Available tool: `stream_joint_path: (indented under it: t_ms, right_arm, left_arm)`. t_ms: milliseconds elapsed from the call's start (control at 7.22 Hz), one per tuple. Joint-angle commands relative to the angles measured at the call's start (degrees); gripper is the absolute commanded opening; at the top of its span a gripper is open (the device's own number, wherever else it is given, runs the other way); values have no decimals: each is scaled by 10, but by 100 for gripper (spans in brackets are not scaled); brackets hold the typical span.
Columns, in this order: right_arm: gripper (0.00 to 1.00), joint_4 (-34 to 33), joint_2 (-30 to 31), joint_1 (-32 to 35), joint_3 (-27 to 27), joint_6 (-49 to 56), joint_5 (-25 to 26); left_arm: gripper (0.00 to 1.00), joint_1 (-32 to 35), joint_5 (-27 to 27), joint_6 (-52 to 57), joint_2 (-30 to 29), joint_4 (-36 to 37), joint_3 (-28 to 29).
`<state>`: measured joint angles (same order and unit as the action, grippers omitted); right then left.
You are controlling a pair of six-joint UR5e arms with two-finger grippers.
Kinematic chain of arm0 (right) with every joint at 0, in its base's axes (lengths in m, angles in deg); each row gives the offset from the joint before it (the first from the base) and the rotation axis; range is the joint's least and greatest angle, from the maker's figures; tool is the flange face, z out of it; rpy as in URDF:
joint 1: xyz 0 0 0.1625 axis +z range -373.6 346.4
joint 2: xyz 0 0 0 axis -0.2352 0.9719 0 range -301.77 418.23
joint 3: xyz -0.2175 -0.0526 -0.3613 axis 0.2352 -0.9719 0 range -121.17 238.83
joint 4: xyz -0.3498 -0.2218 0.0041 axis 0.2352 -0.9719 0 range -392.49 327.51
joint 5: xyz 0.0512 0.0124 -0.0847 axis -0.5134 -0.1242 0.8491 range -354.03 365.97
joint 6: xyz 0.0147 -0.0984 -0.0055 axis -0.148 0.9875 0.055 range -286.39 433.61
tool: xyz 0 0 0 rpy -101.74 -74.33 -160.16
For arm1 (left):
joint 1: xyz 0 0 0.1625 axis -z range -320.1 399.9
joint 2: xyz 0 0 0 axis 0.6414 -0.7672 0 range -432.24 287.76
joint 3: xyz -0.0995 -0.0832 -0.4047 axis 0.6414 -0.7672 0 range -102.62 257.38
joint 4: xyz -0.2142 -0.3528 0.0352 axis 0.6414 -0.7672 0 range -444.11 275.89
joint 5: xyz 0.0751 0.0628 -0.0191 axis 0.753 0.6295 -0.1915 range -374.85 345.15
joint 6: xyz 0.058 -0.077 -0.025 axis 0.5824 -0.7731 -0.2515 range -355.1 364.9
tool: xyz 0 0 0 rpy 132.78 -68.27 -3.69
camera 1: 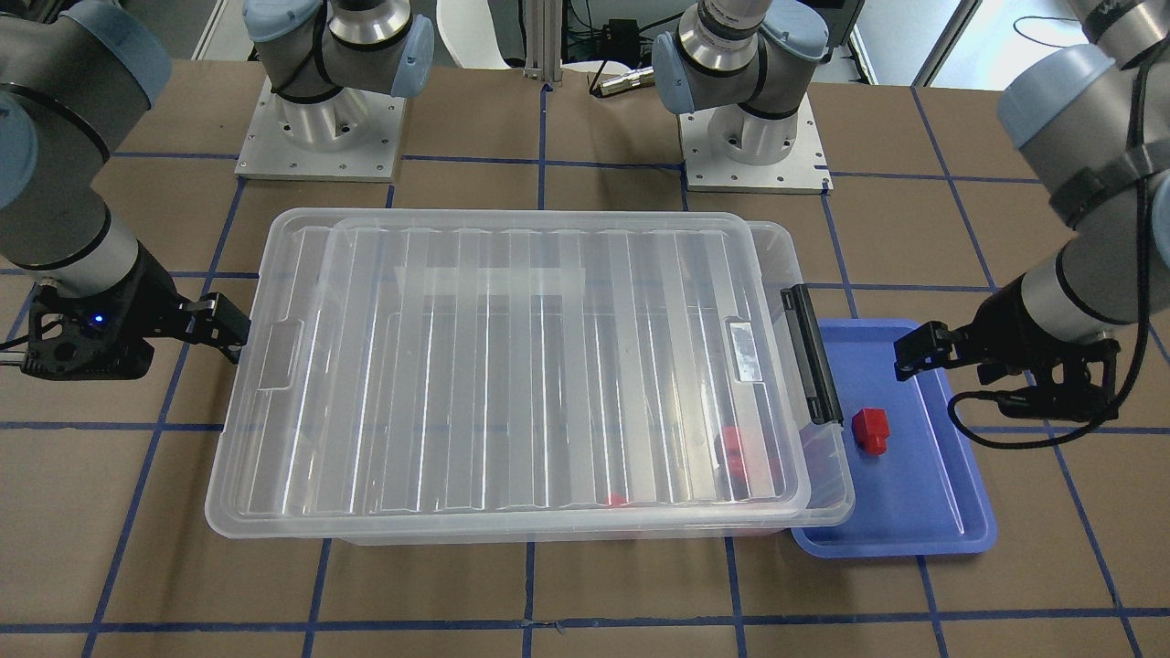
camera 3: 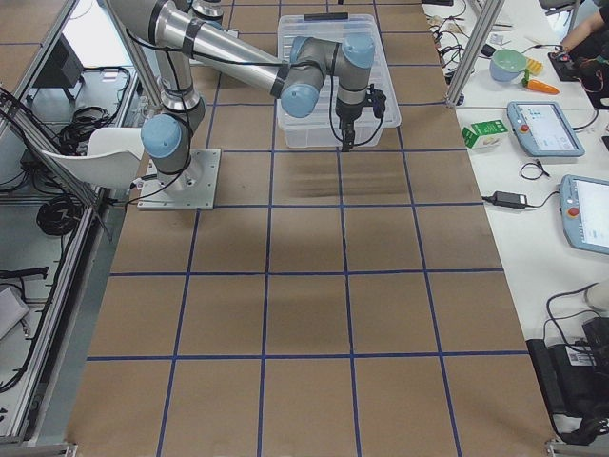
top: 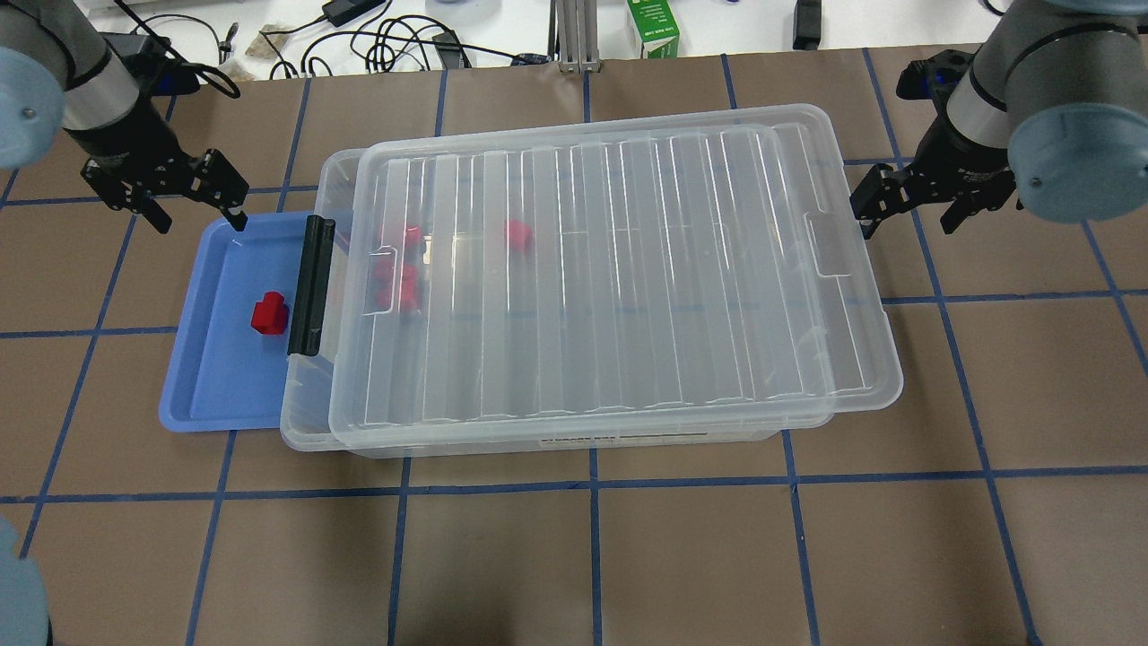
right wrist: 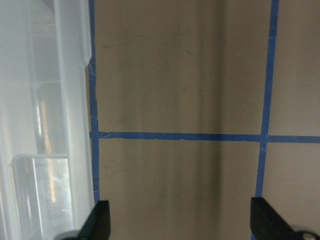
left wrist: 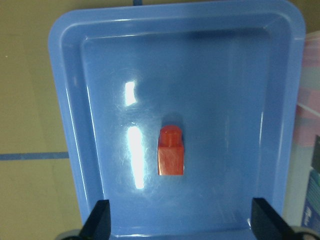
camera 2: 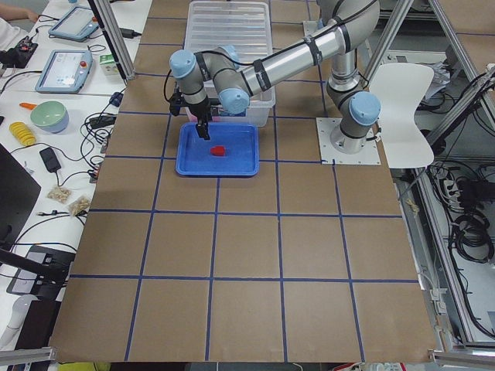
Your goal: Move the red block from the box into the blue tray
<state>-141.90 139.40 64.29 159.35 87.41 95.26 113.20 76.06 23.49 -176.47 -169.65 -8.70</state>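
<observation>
One red block (camera 1: 870, 429) (top: 268, 313) lies alone in the blue tray (camera 1: 923, 493) (top: 215, 377), which sits against the short side of the box (camera 1: 548, 366) (top: 628, 269) that has the black clip handle (top: 309, 287). The box's clear lid lies on top, shifted slightly off square. Several more red blocks (top: 399, 269) show through the lid near the handle end. My left gripper (top: 224, 193) (left wrist: 182, 225) is open and empty above the tray's far end; its wrist view looks down on the red block (left wrist: 171, 151). My right gripper (top: 874, 206) (right wrist: 181, 225) is open and empty beside the box's opposite short side.
A green carton (top: 653, 27) and cables lie at the table's far edge. The two arm bases (camera 1: 320, 128) (camera 1: 754, 137) stand behind the box. Blue tape lines grid the brown table. Tablets and a bowl (camera 2: 48, 116) sit on a side bench.
</observation>
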Motion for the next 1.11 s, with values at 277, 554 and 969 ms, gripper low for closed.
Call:
stream_joint_path:
  t_ms: [277, 554, 969]
  right_arm:
    - [100, -3, 1, 17, -1, -6, -5]
    - [100, -3, -1, 24, -1, -6, -4]
    - [100, 1, 7, 24, -40, 4, 4]
  left_arm:
    - [100, 102, -11, -117, 118, -102, 14]
    - [100, 137, -5, -117, 129, -106, 6]
    - [100, 147, -9, -110, 142, -96, -37]
